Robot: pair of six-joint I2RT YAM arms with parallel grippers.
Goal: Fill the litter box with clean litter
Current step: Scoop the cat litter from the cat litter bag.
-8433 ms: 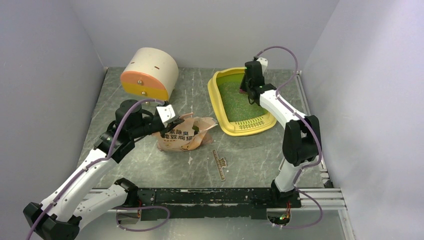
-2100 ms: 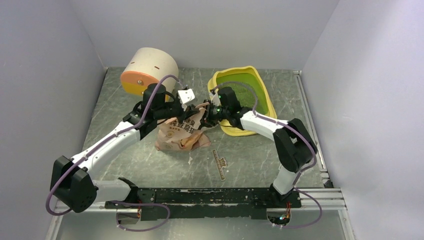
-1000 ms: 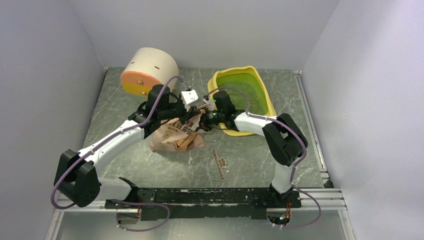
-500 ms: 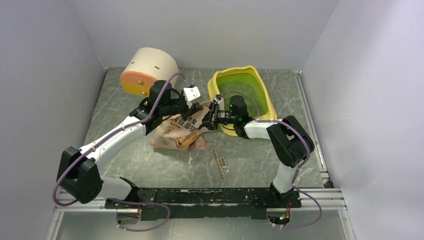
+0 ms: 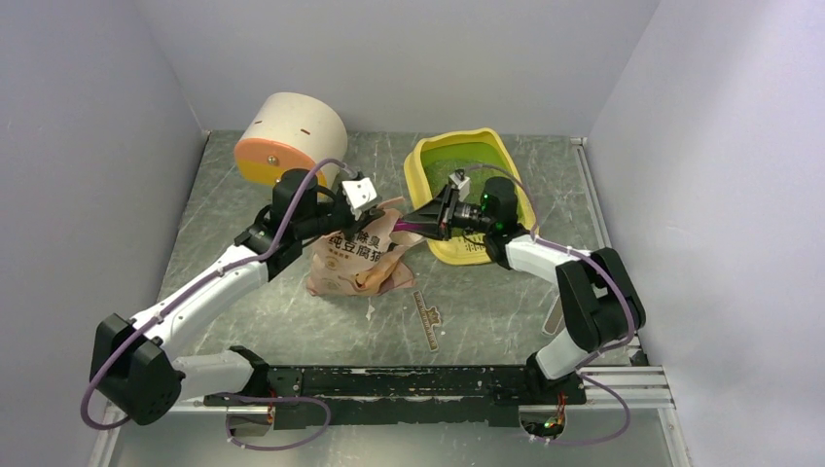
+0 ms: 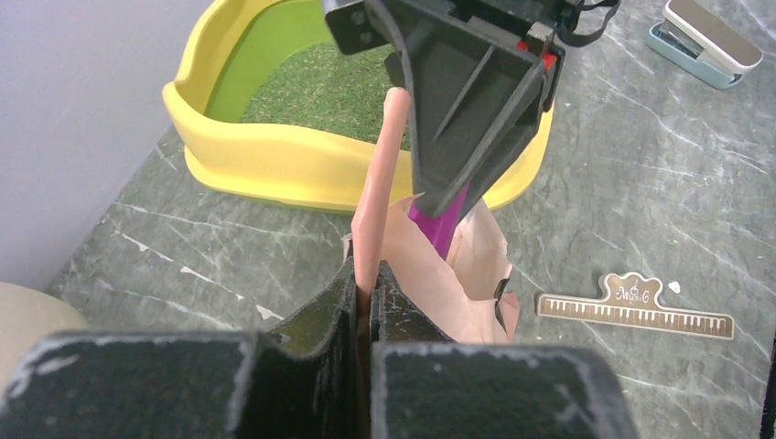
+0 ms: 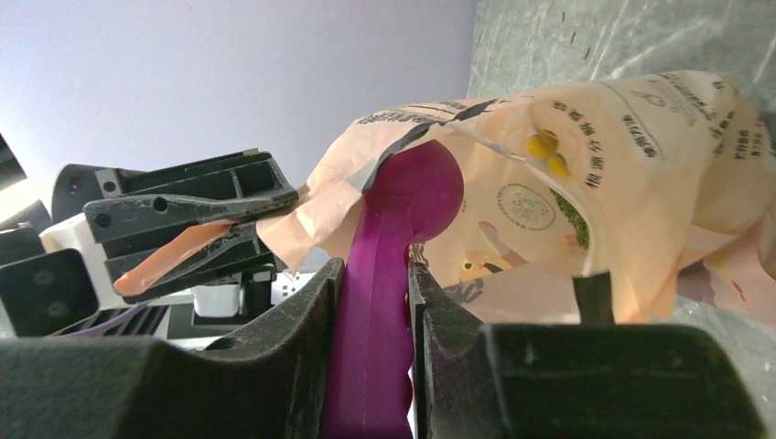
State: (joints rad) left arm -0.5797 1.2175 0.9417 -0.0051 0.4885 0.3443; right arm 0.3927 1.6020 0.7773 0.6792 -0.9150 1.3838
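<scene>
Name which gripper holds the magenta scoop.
The right gripper: it clamps the handle of the magenta scoop, while the left gripper pinches the rim of the pink bag.

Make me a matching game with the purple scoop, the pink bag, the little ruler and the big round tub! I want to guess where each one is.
Things:
1. purple scoop
2. pink bag
3. little ruler
4. big round tub

Places:
A. lying flat on the table, in front of the bag
B. top edge pinched in the left claw
C. at the back left of the table
D. handle gripped by the right claw, head at the bag's mouth

Pairs: 1-D, 2-B, 3-A, 4-C
</scene>
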